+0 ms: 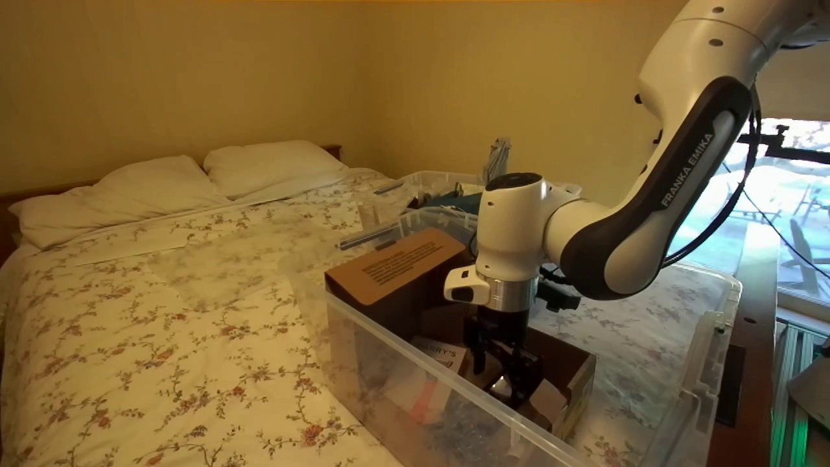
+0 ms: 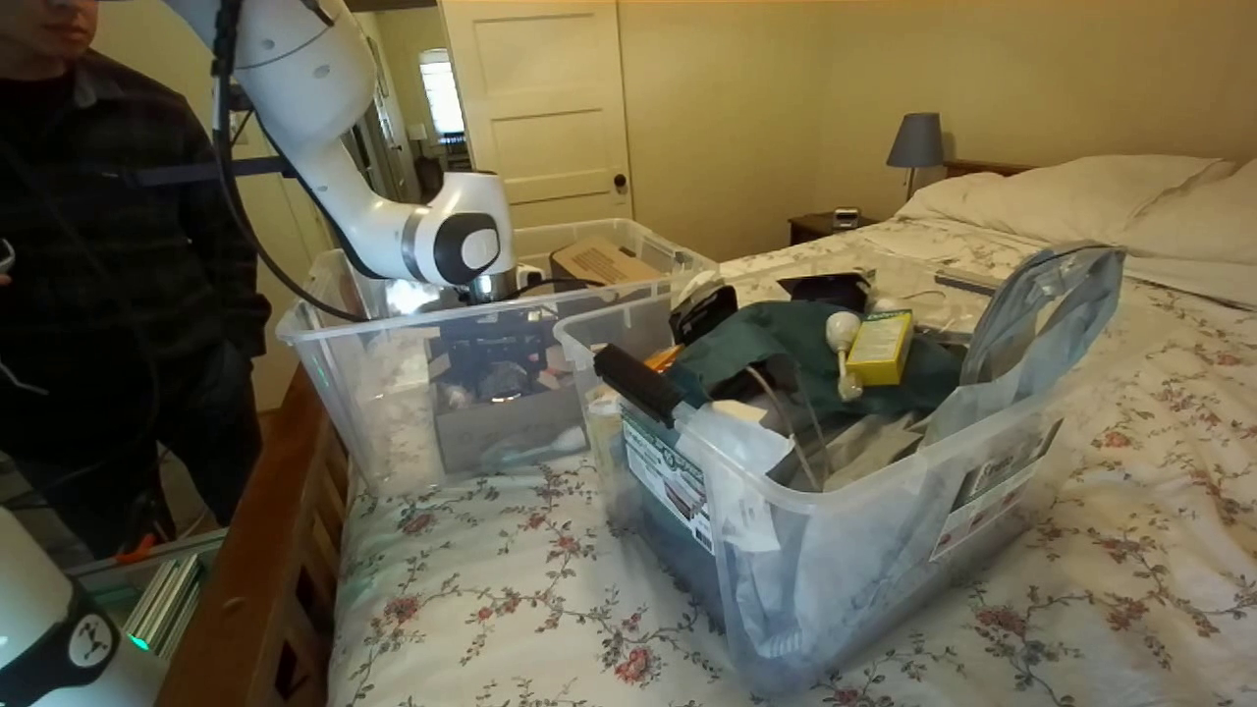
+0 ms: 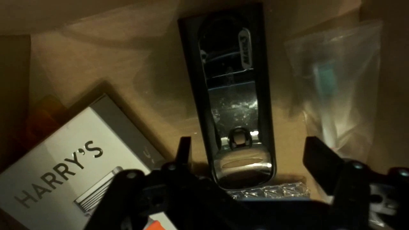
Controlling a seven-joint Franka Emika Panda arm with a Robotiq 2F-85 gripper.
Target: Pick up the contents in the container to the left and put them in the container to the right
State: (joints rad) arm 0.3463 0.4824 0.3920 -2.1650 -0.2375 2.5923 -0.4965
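Note:
A black, glossy case with a MACH3 label (image 3: 233, 80) lies on brown cardboard in the wrist view. My gripper (image 3: 248, 143) is open, with one finger on each side of the case's near end and a gap to both. In an exterior view the gripper (image 1: 506, 370) points down into an open cardboard box (image 1: 561, 353). That box stands inside a clear plastic container (image 1: 363, 363), which also shows in an exterior view (image 2: 393, 422). A second clear container (image 2: 825, 579) stands beside it on the bed. The gripper's fingers are unclear in that view.
A white HARRY'S box (image 3: 64, 166) lies left of the case, and a clear bag with a teal-headed item (image 3: 342, 95) lies right. Clear ridged plastic (image 3: 271, 191) touches the case's near end. A tall printed cardboard box (image 1: 395, 266) rises beside the arm. Dark green fabric (image 2: 756, 339) fills the second container.

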